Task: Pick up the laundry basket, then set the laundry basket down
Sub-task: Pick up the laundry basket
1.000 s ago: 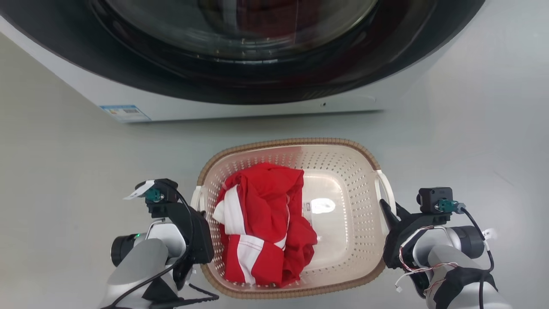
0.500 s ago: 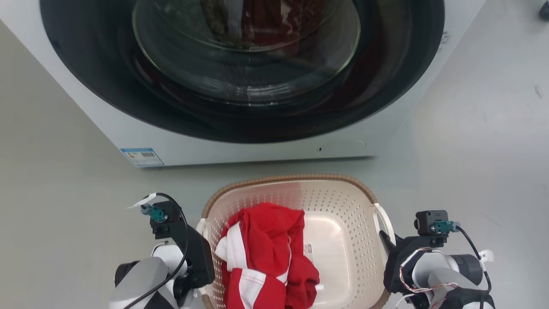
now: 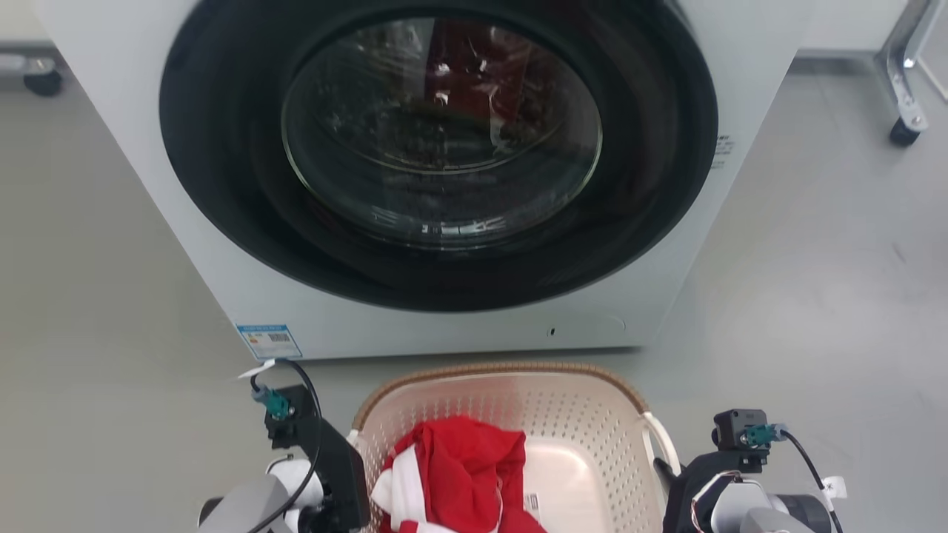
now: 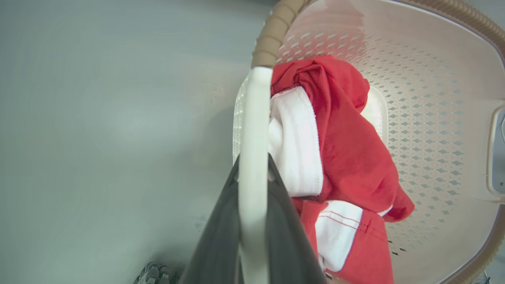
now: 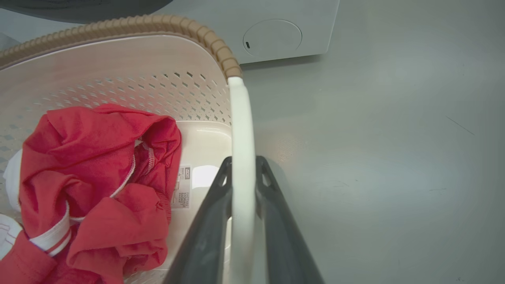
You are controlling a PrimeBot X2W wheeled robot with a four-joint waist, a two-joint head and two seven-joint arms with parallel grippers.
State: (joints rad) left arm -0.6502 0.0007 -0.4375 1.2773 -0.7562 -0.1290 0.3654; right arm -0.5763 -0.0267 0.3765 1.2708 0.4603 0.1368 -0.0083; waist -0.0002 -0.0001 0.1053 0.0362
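Head view: a white washer with a round dark glass door fills the upper part, and it stands on a grey floor. The basket is in front of the washer, low in this view, between the two arms; I cannot tell if its bottom touches the floor. Its wall is cream with many small holes and its rim is brown.

Inside the basket, toward the robot's left side, lies a crumpled red garment with white bands.

In the left wrist view the left claw is closed tight on the white left handle, one dark finger on each side of the bar. In the right wrist view the right claw grips the white right handle in the same way.

A small label is on the basket bottom, just beside the garment. A small sticker sits on the washer's lower front corner.
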